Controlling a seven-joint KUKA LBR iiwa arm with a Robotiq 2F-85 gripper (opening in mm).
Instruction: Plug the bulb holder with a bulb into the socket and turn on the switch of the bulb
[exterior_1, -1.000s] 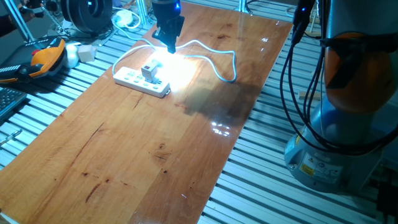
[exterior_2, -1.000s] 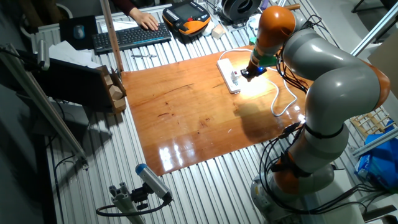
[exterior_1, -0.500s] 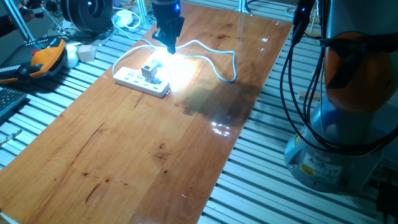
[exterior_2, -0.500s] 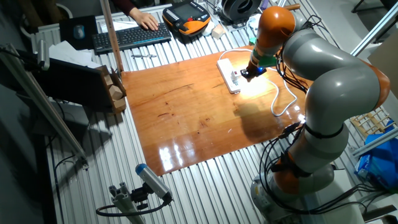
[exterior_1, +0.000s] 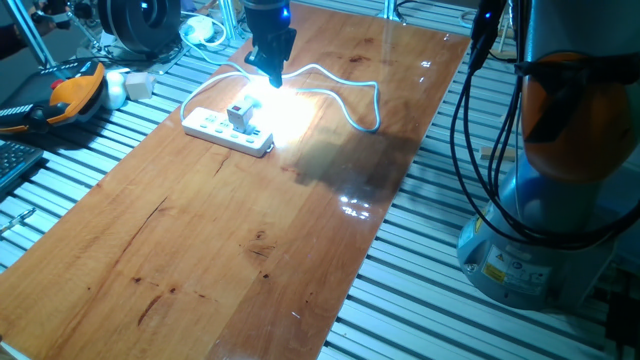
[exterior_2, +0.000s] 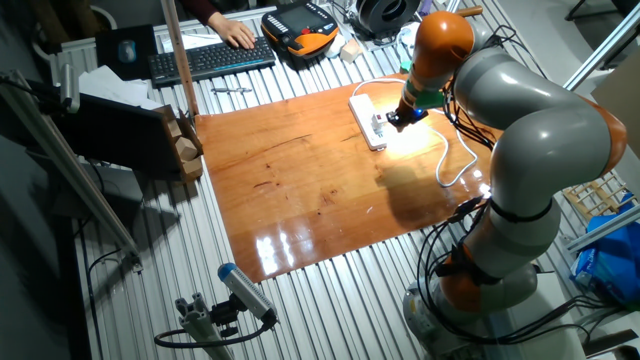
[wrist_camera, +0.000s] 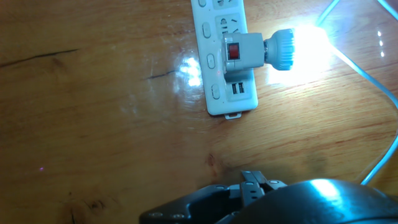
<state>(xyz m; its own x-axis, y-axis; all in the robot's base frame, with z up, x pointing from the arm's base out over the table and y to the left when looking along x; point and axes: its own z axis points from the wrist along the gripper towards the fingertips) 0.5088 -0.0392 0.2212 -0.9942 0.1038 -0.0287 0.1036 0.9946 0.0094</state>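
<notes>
The socket is a long white power strip lying at the far left of the wooden table, also seen as the socket in the hand view. The white bulb holder is plugged into it near one end, its red switch facing up. The bulb sticks out sideways and glows brightly, and the bulb's glare washes over the wood. My gripper hangs well above the bulb. Its fingers meet in one tip, shut on nothing and clear of the holder.
The strip's white cable loops over the table to the right of the glare. An orange pendant, a keyboard with a person's hand and other gear lie on the slatted bench beyond the table. The arm's base stands at the right.
</notes>
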